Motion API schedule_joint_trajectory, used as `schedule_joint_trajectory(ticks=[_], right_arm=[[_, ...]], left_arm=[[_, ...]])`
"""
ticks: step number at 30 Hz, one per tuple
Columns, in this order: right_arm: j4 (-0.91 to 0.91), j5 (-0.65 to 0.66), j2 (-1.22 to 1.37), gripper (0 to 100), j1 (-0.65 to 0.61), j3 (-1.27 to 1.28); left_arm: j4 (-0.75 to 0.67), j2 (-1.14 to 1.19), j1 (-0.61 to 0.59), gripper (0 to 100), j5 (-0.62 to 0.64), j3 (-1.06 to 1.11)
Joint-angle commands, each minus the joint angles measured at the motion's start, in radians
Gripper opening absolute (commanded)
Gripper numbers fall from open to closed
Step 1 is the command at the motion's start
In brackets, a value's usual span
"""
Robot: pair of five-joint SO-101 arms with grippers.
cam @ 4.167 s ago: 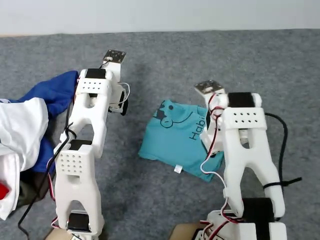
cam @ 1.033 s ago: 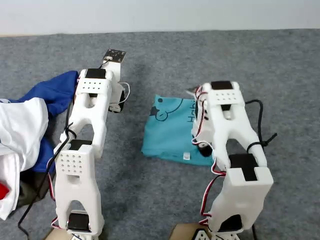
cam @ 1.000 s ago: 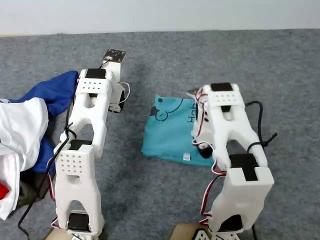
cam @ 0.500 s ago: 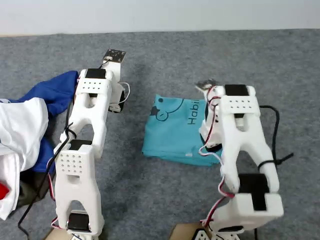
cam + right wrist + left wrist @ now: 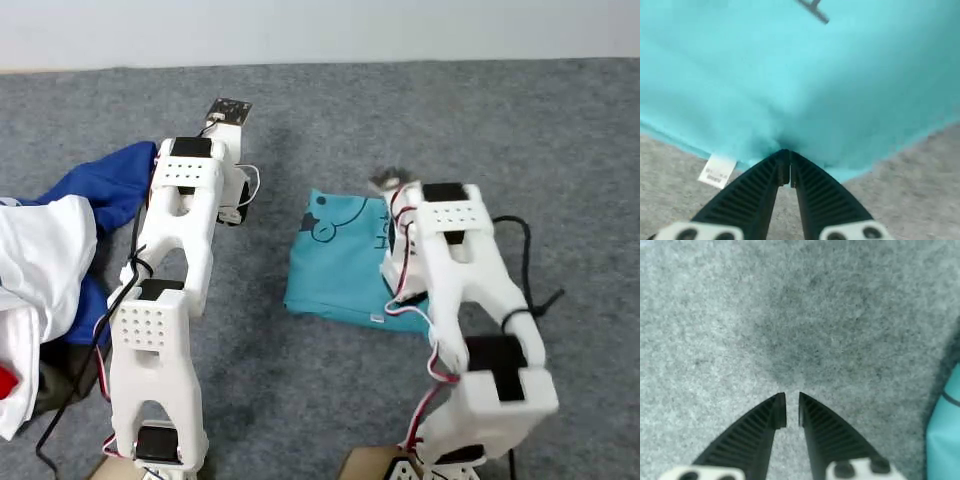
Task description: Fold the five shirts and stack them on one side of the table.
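Note:
A folded teal shirt (image 5: 335, 265) with dark print lies on the grey carpet in the middle of the high view. My right arm (image 5: 450, 250) hangs over the shirt's right part. In the right wrist view my right gripper (image 5: 785, 156) is shut, its tips pinching a pucker of the teal shirt (image 5: 840, 80) at its edge, beside a white label (image 5: 716, 170). My left gripper (image 5: 792, 404) is slightly open over bare carpet, with nothing held; the teal shirt's edge (image 5: 945, 432) lies off to one side. A heap of blue (image 5: 100, 190) and white (image 5: 40, 260) shirts lies at the left.
A bit of red cloth (image 5: 6, 384) shows under the white shirt at the left edge. Bare grey carpet (image 5: 560, 150) stretches to the right and behind the arms. The carpet ends at a pale wall (image 5: 320, 30) at the back.
My right arm was further right half a second ago and has come back left over the teal shirt. The shirt has shifted since the oldest frame. The left arm has kept still.

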Motion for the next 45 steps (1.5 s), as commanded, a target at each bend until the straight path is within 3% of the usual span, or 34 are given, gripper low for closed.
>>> schedule_joint_trajectory(ticks=[1, 11, 17, 24, 34, 45], right_arm=[[0.005, -0.011, 0.010, 1.0, 0.012, -0.009], [0.059, -0.015, -0.274, 1.2, -0.012, -0.129], [-0.031, -0.127, -0.202, 1.5, -0.180, -0.147], [-0.208, -0.133, -0.038, 1.2, -0.351, -0.149], [-0.275, -0.133, 0.150, 1.0, -0.417, -0.149], [-0.206, -0.124, -0.002, 1.3, -0.367, -0.358]], left_arm=[[-0.011, -0.011, -0.003, 5, 0.012, -0.013], [-0.017, -0.048, -0.097, 3, 0.199, -0.013], [-0.023, -0.063, -0.170, 3, 0.325, -0.013], [-0.025, -0.063, -0.213, 3, 0.405, -0.018], [-0.040, -0.063, -0.210, 3, 0.407, -0.018], [-0.040, -0.063, -0.210, 3, 0.407, -0.016]])
